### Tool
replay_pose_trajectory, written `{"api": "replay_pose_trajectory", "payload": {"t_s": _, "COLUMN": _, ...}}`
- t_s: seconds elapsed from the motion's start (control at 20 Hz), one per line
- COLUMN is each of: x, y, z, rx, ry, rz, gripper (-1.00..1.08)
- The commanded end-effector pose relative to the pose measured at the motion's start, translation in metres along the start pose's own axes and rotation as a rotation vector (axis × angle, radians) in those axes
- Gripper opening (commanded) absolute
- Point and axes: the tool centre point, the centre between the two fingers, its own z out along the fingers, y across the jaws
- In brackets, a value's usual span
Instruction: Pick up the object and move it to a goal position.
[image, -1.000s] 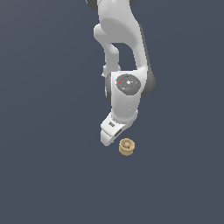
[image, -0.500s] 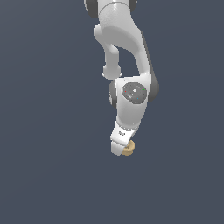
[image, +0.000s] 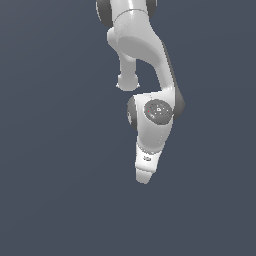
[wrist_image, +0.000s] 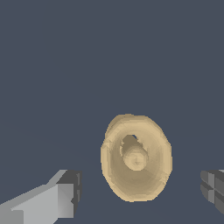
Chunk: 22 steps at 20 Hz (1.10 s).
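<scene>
Wrist view, nearest first: your gripper (wrist_image: 140, 192) has both fingers (wrist_image: 65, 194) spread wide, with clear gaps on either side of the object (wrist_image: 136, 158); nothing is held. The object lies between the fingertips on the flat grey floor (wrist_image: 65, 65), recessed face toward the camera, central knob (wrist_image: 135, 157) visible.

Handling, as a judgement: it looks rigid, small and probably light, so it should not deform, but the rounded outer wall could slip or roll out of a loose pinch. You should close on opposite sides of the outer rim, centred, not on the knob.

Exterior view, farther off: the arm (image: 152, 125) points downward and its hand hides the object entirely. No goal marker is visible.
</scene>
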Motion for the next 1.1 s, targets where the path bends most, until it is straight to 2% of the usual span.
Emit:
{"api": "replay_pose_trajectory", "payload": {"t_s": 0.0, "x": 0.002, "y": 0.001, "z": 0.001, "rx": 0.000, "ry": 0.002, "rz": -0.031, "gripper": 1.00}}
{"api": "replay_pose_trajectory", "payload": {"t_s": 0.5, "x": 0.004, "y": 0.002, "z": 0.006, "rx": 0.001, "ry": 0.004, "rz": -0.053, "gripper": 1.00}}
{"api": "replay_pose_trajectory", "payload": {"t_s": 1.05, "x": 0.005, "y": 0.001, "z": 0.053, "rx": 0.001, "ry": 0.004, "rz": -0.059, "gripper": 1.00}}
